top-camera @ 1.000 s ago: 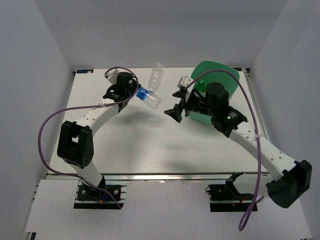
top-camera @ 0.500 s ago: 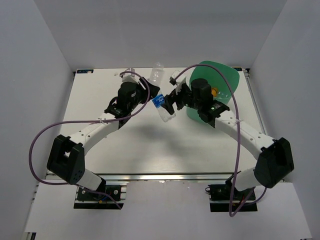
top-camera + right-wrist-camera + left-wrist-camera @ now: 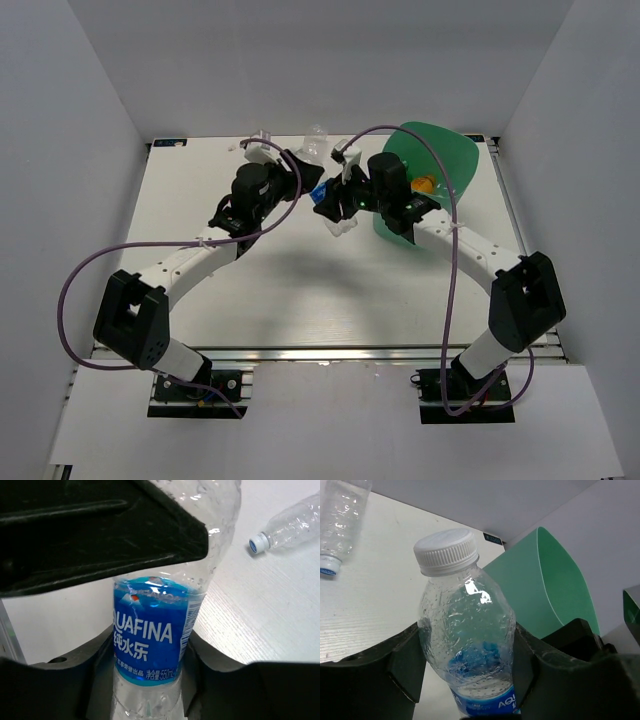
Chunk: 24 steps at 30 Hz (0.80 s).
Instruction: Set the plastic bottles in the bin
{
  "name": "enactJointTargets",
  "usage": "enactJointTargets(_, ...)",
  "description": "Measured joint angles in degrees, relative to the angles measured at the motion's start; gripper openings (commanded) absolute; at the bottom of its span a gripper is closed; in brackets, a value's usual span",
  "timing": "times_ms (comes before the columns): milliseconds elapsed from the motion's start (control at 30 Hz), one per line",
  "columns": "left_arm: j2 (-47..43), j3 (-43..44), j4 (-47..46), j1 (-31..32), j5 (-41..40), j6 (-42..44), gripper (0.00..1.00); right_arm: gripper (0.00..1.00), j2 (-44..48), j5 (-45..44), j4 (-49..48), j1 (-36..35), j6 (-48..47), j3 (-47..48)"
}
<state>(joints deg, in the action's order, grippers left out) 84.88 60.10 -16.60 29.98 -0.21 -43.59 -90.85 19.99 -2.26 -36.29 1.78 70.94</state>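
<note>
Table (image 3: pixel 260 290), bin (image 3: pixel 445 150) at rear right. I saw both arms stretched to the rear centre, meeting just left of the bin. The left gripper (image 3: pixel 470 675) clamped the blue-labelled bottle (image 3: pixel 328 208) below its shoulder, and the right gripper (image 3: pixel 147 680) clasped its label end. Only the left wrist view showed the white cap (image 3: pixel 446 550); only the right wrist view made the AQUAFINA print legible.

held bottle (image 3: pixel 467 630): base cut off below | lying bottle (image 3: pixel 340 525): cropped top-left | bin (image 3: pixel 455 155): contents partly hidden
</note>
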Motion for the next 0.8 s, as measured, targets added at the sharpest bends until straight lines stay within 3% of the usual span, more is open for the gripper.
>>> enactJointTargets(33,0.0,0.28,0.17,-0.02,0.5,0.81,0.75,0.33,0.09,-0.2,0.2,-0.02,0.24,0.0)
enactJointTargets(67,0.0,0.83,0.81,0.0,1.01,1.92,0.95,0.3,0.17,-0.61,0.44,-0.04,0.74,0.0)
enactJointTargets(100,-0.02,1.38,1.4,-0.02,1.53,2.69,0.98,0.27,0.44,-1.18,0.72,0.04,0.81,0.0)
enactJointTargets(300,-2.01,6.21,6.23,0.28,2.19,8.2,0.98,0.21,5.25,-3.32,2.67,1.9,0.33,0.0)
enactJointTargets(500,-5.55,11.13,11.61,2.23,-2.75,12.74,0.98,0.18,10.34,-1.7,3.45,5.62,-0.7,0.74)
enactJointTargets(633,-7.23,11.26,14.64,-2.32,-8.33,14.47,0.98,0.17,11.56,-0.76,3.89,12.48,0.46,4.11)
enactJointTargets(800,0.5,15.56,16.52,-8.85,-5.49,18.16,0.98,0.19,12.63,-2.32,4.04,19.34,1.75,10.14)
